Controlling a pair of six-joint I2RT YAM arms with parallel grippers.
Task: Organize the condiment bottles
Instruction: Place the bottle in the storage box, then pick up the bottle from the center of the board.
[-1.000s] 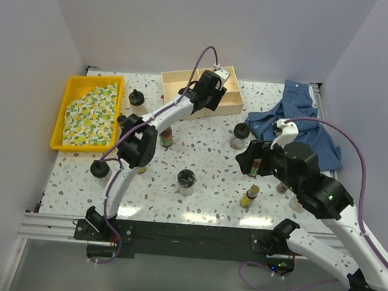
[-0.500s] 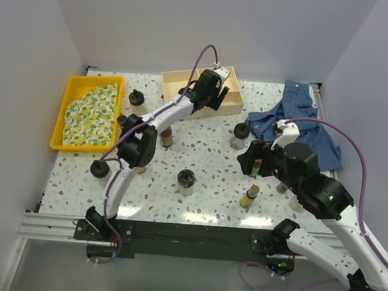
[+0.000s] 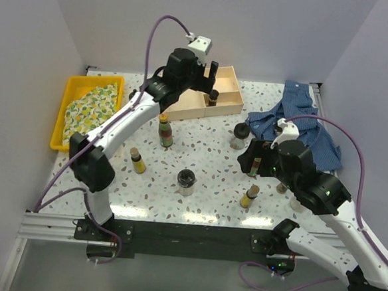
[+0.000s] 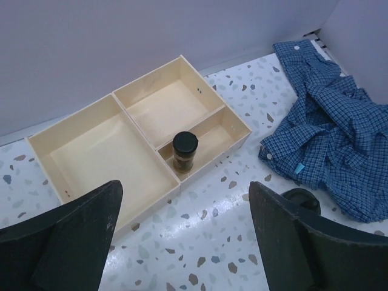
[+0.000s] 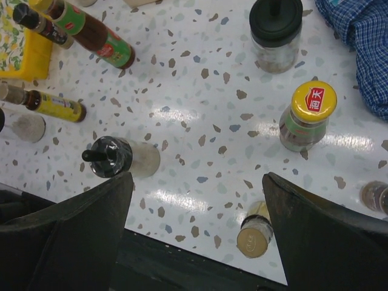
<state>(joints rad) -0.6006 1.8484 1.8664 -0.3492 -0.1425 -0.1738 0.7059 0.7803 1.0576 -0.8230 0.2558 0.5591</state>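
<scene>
The left hand (image 4: 187, 197) hangs above the wooden box (image 4: 91, 151) at the counter's (image 5: 200, 79) 12 o'clock, fingers apart and empty. A dark-capped bottle (image 4: 185, 150) stands upright in the box's small compartment at its 5 o'clock. The right hand (image 5: 199, 182), fingers apart and empty, hovers around 4 o'clock over a yellow-capped bottle (image 5: 310, 115) and a black-lidded jar (image 5: 276, 30).
</scene>
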